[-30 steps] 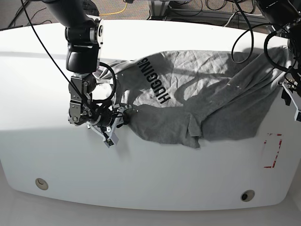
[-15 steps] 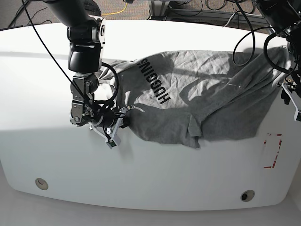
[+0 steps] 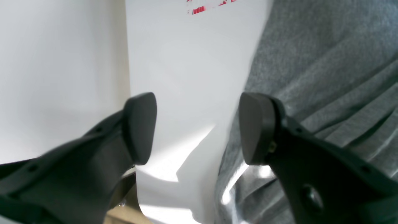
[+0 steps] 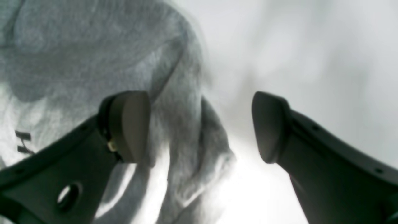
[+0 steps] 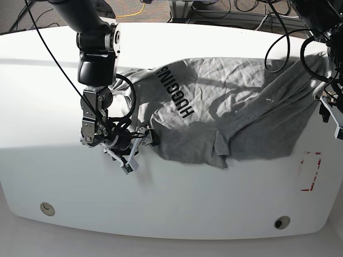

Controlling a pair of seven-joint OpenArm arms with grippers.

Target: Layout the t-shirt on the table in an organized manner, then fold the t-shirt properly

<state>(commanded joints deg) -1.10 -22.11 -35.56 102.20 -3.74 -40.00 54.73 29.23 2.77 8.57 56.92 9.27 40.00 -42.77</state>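
I see the t-shirt (image 5: 225,112) spread crumpled across the far right half of the table (image 5: 177,198), lettering facing up. Its near-left edge bunches between the fingers of my right gripper (image 4: 199,127), which are spread wide and grip nothing; the cloth lies against one pad (image 4: 129,124). My left gripper (image 3: 197,127) is also released wide at the shirt's right edge, over bare tabletop.

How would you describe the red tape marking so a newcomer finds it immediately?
Start from the large glossy white table and follow the crumpled heather-grey t-shirt to its end nearest the left hand. Just beyond that end, toward the front edge, sits the red tape rectangle outline, the only coloured mark on the bare white surface.
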